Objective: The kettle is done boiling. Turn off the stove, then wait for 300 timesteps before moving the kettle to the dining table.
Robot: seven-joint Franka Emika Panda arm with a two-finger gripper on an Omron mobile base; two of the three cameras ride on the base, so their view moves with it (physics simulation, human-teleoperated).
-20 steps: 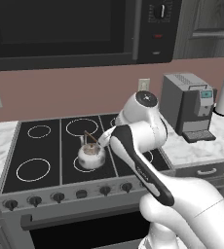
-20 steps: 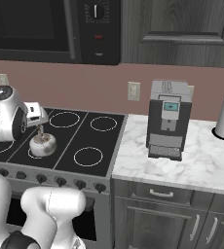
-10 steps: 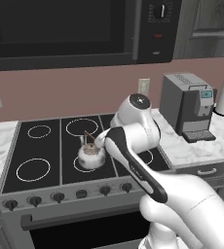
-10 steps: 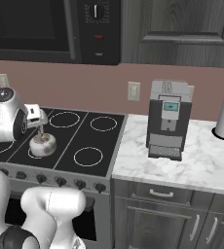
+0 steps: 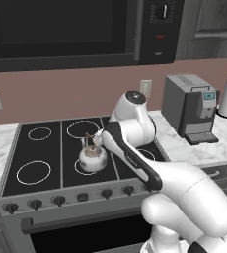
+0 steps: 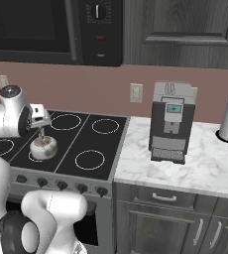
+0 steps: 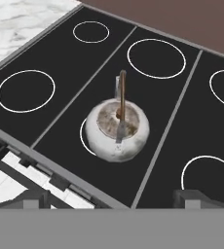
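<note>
We can read no words, brands or numbers anywhere. The microwave [image 6: 46, 30] has a dial ringed with tick marks too small to make out, and the coffee machine [image 6: 171, 121] has a small blue screen with nothing legible on it.

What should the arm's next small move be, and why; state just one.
Probably ease the open gripper straight down toward the thin brown arched wire handle of the small squat silvery-white kettle. The kettle sits on a front ring of the black glass cooktop, centred between the finger tips, with the gripper above it and not touching, so the jaws must straddle the handle before closing.
</note>
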